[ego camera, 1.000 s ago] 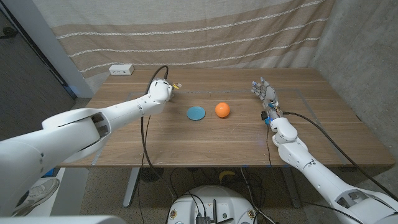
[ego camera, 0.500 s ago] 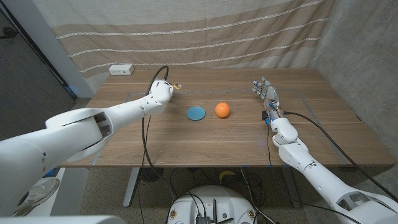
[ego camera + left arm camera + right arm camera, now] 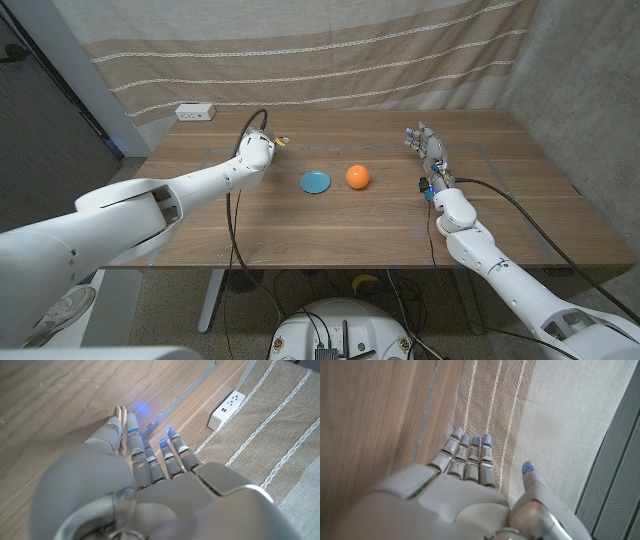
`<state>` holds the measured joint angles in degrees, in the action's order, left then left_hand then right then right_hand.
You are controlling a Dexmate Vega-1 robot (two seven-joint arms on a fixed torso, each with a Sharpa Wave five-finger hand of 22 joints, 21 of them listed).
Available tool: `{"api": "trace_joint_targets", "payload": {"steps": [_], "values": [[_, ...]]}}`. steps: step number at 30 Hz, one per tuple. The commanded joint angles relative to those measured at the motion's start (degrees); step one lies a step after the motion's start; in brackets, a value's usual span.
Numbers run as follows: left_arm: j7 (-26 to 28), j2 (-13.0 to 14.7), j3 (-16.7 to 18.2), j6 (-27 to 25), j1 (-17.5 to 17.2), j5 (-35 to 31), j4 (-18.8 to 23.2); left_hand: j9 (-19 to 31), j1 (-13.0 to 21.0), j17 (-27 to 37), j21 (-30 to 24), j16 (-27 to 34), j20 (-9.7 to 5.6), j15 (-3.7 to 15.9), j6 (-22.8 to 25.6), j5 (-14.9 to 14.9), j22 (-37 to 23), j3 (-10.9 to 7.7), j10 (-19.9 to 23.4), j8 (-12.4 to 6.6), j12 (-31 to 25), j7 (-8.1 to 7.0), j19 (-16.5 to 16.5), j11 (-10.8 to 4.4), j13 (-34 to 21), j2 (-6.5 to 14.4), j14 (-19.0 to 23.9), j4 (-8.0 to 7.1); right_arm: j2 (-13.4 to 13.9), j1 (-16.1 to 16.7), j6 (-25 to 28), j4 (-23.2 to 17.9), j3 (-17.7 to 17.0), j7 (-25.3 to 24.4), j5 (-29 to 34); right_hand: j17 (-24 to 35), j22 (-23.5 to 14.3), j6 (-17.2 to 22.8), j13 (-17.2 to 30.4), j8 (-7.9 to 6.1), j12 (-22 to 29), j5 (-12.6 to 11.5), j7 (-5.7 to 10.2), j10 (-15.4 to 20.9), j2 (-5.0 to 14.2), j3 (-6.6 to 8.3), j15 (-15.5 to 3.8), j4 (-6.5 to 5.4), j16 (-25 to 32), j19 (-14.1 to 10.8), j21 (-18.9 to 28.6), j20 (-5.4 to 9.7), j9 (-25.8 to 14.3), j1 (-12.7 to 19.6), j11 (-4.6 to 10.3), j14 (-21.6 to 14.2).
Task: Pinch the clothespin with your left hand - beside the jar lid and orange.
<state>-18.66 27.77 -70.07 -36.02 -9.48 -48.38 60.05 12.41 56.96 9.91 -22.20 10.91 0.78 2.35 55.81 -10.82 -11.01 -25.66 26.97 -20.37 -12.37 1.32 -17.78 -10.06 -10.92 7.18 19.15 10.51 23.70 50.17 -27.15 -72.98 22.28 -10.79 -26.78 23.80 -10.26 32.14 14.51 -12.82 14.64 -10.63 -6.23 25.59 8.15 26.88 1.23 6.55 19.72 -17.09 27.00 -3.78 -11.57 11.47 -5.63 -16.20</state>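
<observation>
clothespin (image 3: 120, 411) mostly behind left hand (image 3: 135, 465)

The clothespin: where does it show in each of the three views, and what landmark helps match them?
Head view: clothespin at the left hand's fingertips, left of the blue jar lid.
Left wrist view: clothespin between thumb and finger.
Right wrist view: not in it.
Shared landmark: white power strip.

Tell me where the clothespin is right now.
In the head view the clothespin sits at the left hand's fingertips, on the table's far left part, left of the blue jar lid and orange.
</observation>
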Motion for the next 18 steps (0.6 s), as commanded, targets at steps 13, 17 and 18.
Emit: {"api": "trace_joint_targets", "payload": {"steps": [13,17,18], "values": [[20.6,0.6,3.7,-4.1,-5.8,3.1,1.9,4.1,0.7,0.9,-1.1,0.3,-0.80,5.63,-1.0,0.6,-0.6,-0.66,-1.2,-2.48,0.7,-1.00,-0.7,1.36,-0.5,3.7,-0.2,-2.38,0.4,0.8,0.2,-1.2,-0.1,-1.5,1.3,0.2,-0.2,0.7,0.5,-0.12,0.3,-0.3,-0.18,0.6,0.35,-0.18,0.07,0.03,0.4,-0.9,-0.4,-0.08,-0.2,0.0,-0.04,-0.6],[22.8,1.4,4.6,-4.8,-6.5,3.3,3.8,5.0,0.4,1.0,-1.1,0.3,-0.85,5.64,-1.9,0.5,-0.6,-1.04,-1.1,-2.86,0.7,-1.07,-0.6,1.46,-0.6,3.9,-0.3,-2.79,0.5,0.9,0.3,-1.6,-0.1,-1.7,1.4,0.2,-0.2,0.7,0.5,-0.10,0.3,-0.3,-0.19,0.5,0.34,-0.20,0.10,0.02,0.4,-0.9,-0.5,-0.06,-0.2,-0.1,-0.06,-0.6],[23.5,1.5,5.0,-5.1,-6.8,3.4,4.3,5.3,0.2,1.0,-1.2,0.3,-0.86,5.59,-2.1,0.5,-0.7,-1.17,-1.2,-3.05,0.8,-0.96,-0.6,1.49,-0.6,4.0,-0.3,-2.96,0.6,1.0,0.3,-1.6,-0.1,-1.6,1.4,0.2,-0.2,0.7,0.5,-0.10,0.3,-0.3,-0.19,0.6,0.34,-0.20,0.11,0.02,0.4,-0.9,-0.5,-0.07,-0.2,-0.1,-0.08,-0.6]]}}
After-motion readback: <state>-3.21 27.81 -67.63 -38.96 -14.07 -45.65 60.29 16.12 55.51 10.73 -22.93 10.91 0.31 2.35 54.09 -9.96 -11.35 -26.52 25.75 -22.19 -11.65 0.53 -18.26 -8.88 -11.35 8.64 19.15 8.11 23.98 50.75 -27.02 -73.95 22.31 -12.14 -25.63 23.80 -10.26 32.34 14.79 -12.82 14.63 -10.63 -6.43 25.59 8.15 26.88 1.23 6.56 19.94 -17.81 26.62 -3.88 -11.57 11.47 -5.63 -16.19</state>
